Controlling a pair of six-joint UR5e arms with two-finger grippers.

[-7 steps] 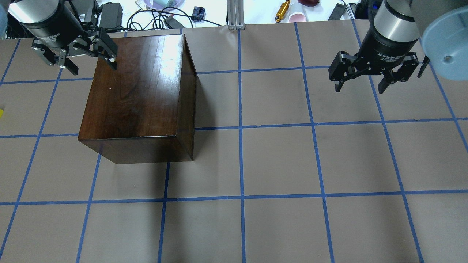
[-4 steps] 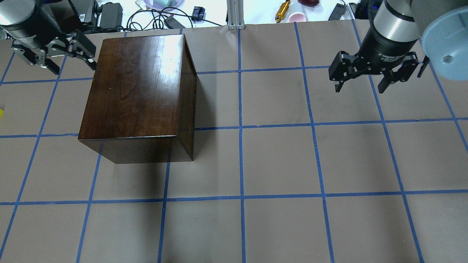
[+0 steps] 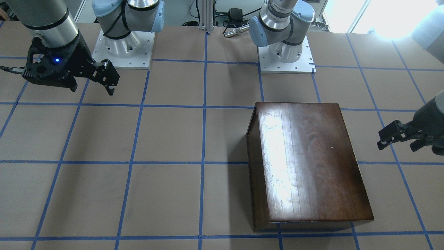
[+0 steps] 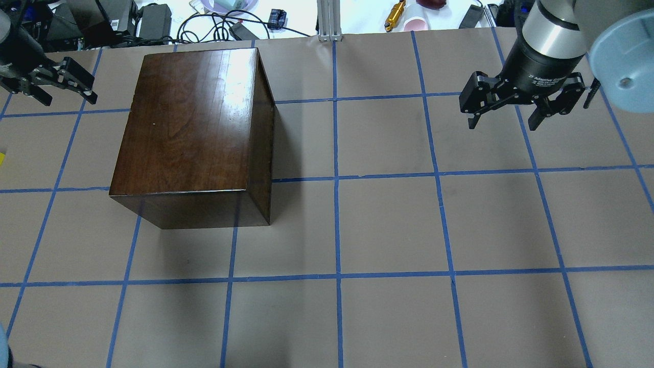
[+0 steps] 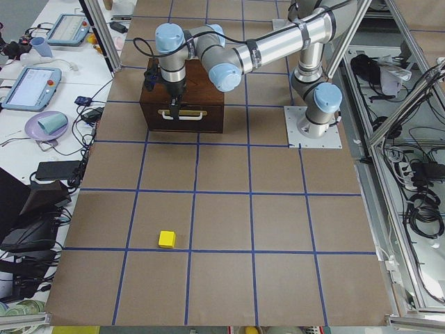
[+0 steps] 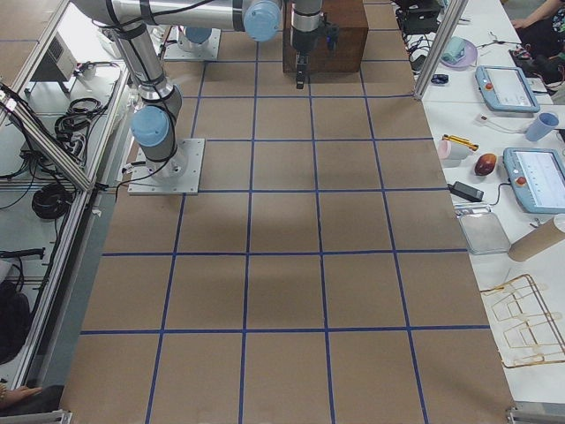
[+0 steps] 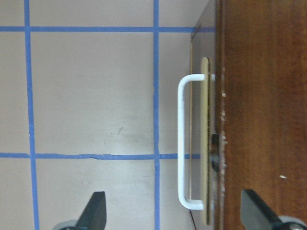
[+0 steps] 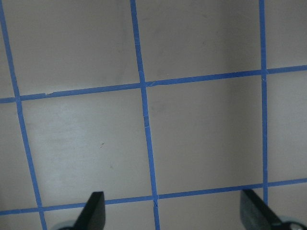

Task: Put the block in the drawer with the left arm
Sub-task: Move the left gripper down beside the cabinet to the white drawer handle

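Note:
The dark-brown cabinet (image 4: 194, 128) stands on the table with its drawer (image 5: 182, 118) shut. The drawer's front panel and pale pull handle (image 7: 183, 143) face the table's left end. The yellow block (image 5: 167, 239) lies alone on the paper far from the cabinet, and it shows at the overhead view's left edge (image 4: 1, 158). My left gripper (image 4: 64, 94) is open and empty. It hovers just outside the drawer front, fingers (image 7: 96, 211) spread either side of the handle. My right gripper (image 4: 503, 122) is open and empty above the table's right part.
The table is covered in brown paper with a blue tape grid (image 4: 337, 179). The arm bases (image 3: 284, 52) stand at the robot's side. Cables, tablets and cups lie on the bench beyond the far edge (image 4: 225, 20).
My left gripper has moved left, off the cabinet's top corner to the drawer-front side, and stays open. The right arm and the cabinet have not moved.

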